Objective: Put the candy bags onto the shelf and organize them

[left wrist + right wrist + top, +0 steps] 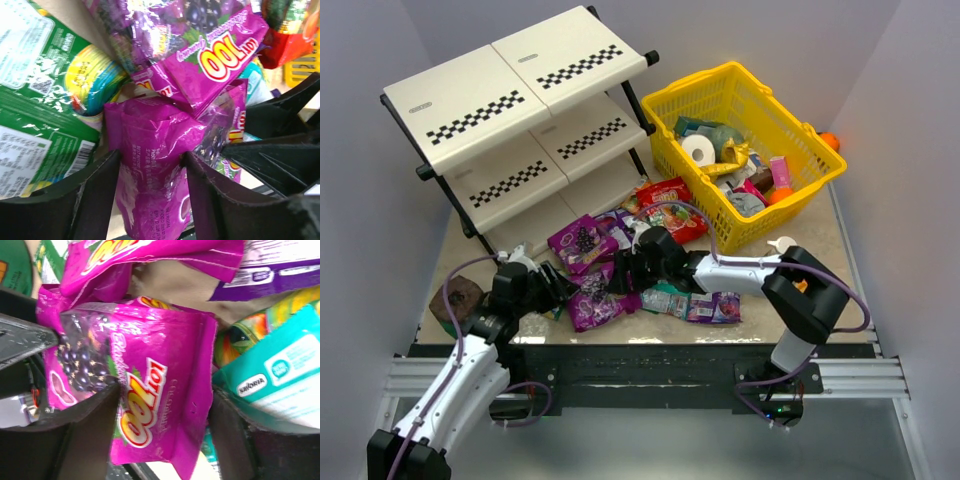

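Candy bags lie heaped on the bench before the shelf, toward the near edge. Left claw and right claw each stand part open astride one magenta bag, fingers touching its sides; firm grip unclear.

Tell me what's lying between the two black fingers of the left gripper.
A crumpled magenta glossy plastic candy bag sits between the left fingers, shown in the left wrist view.
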`<state>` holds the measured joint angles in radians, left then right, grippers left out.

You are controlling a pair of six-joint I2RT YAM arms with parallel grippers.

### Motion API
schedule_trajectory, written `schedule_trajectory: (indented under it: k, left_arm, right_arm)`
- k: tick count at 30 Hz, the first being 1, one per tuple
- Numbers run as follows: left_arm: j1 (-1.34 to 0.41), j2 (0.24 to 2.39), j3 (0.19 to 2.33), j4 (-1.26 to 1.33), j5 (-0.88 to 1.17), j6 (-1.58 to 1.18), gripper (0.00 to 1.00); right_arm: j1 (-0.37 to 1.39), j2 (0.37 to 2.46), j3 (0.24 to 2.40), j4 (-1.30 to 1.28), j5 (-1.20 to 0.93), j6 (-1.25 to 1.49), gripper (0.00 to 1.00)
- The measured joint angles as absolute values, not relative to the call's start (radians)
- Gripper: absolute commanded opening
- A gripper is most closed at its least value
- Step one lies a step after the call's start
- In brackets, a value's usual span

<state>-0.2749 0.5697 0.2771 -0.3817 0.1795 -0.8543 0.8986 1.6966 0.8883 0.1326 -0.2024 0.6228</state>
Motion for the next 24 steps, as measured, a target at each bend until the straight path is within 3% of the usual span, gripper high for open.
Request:
schedule_trajectory:
  k: [1, 5, 8, 9, 12, 24]
  left_arm:
    - [-0.275, 0.569, 0.272, -0.373, 0.184, -0.855, 0.57]
    - [-0.272, 0.571, 0.241, -0.321, 0.207, -0.862, 0.53]
    - [-0.268, 0.578, 0.227, -0.295, 0.215, -0.871, 0.52]
    - [-0.268, 0.582, 0.226, -0.289, 0.216, -0.873, 0.51]
    - [-0.267, 0.586, 0.225, -0.27, 0.217, -0.873, 0.51]
    - [-0.265, 0.577, 0.287, -0.331, 0.212, -0.867, 0.72]
  right_arm:
    - [0.899, 1.698, 0.888, 0.137, -0.209, 0.624, 0.54]
    - [0.901, 1.72, 0.903, 0.15, -0.25, 0.628, 0.47]
    - [0.896, 1.724, 0.905, 0.161, -0.283, 0.631, 0.34]
    - [0.895, 1.724, 0.905, 0.166, -0.289, 0.634, 0.2]
    - [0.894, 1.722, 0.906, 0.176, -0.313, 0.649, 0.0]
    - [0.908, 1.628, 0.923, 0.054, -0.278, 0.641, 0.0]
